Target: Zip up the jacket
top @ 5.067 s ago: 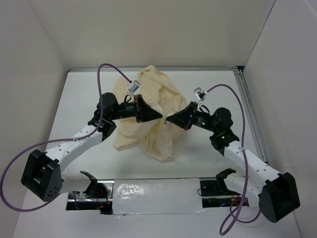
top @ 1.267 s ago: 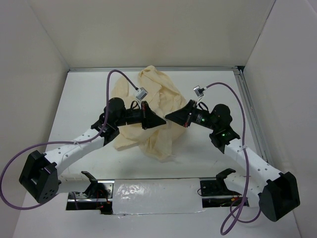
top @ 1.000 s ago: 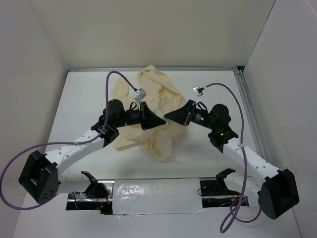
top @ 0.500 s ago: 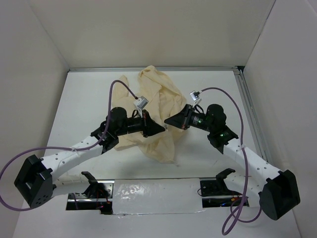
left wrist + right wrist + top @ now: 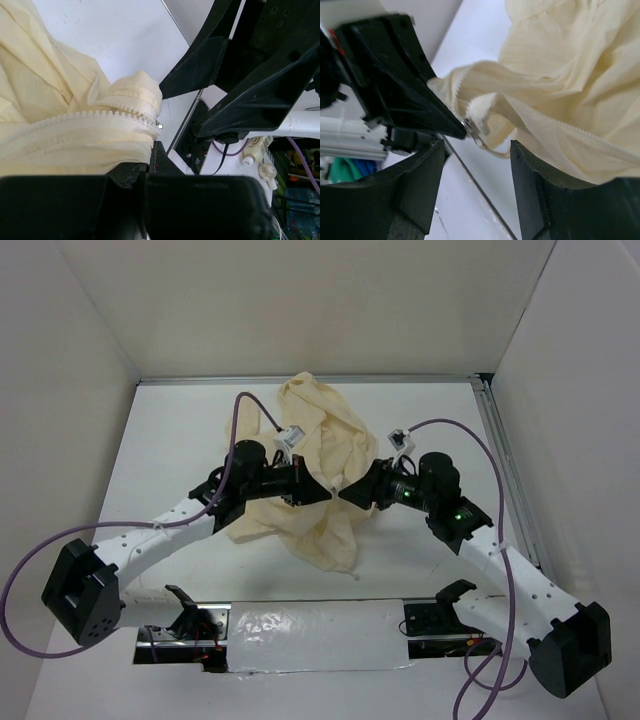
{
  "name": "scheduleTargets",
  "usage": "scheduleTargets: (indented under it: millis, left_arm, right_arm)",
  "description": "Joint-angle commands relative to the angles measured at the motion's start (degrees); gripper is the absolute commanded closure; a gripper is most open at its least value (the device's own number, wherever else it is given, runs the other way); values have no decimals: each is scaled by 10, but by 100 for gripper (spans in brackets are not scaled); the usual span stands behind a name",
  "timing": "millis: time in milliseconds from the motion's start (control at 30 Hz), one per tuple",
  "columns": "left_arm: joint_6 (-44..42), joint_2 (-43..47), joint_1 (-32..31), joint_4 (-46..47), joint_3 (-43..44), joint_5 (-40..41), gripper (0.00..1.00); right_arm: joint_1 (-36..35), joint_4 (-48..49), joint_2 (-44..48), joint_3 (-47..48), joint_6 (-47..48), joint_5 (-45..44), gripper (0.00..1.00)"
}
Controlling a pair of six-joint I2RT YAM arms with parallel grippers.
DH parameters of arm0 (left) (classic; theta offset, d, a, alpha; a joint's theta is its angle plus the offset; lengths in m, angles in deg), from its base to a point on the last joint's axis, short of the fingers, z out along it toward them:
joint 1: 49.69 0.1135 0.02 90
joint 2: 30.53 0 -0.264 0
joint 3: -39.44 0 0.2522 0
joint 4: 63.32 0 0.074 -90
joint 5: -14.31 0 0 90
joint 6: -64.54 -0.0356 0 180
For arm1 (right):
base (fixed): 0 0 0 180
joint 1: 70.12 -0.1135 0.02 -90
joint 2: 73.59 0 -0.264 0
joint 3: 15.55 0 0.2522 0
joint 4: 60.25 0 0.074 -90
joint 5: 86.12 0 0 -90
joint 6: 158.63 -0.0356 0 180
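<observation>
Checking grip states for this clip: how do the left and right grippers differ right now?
The left gripper is shut, pinching the jacket beside its zipper teeth; the right gripper stands open, gripping nothing. Fabric fills the left's jaws; the right's gap only frames the zipper's metal piece. Both point tip to tip at the jacket's front edge.

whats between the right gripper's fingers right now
In the right wrist view, the zipper end of the jacket, with its metal pull, held by the left gripper.
</observation>
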Motion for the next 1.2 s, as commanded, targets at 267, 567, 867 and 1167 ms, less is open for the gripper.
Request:
scheduleTargets:
  millis: [267, 567, 867, 1167]
  left_arm:
    - [24, -29, 9, 4, 46, -42, 100]
    - [26, -28, 10, -2, 50, -46, 100]
    - [32, -31, 12, -2, 49, -44, 100]
    - [20, -43, 12, -21, 49, -28, 100]
  right_arm:
    - [-69, -41, 7, -19, 129, -75, 37]
    - [-103, 44, -28, -42, 153, -122, 36]
    - [-118, 81, -42, -50, 142, -134, 90]
    - [-121, -29, 11, -2, 141, -113, 100]
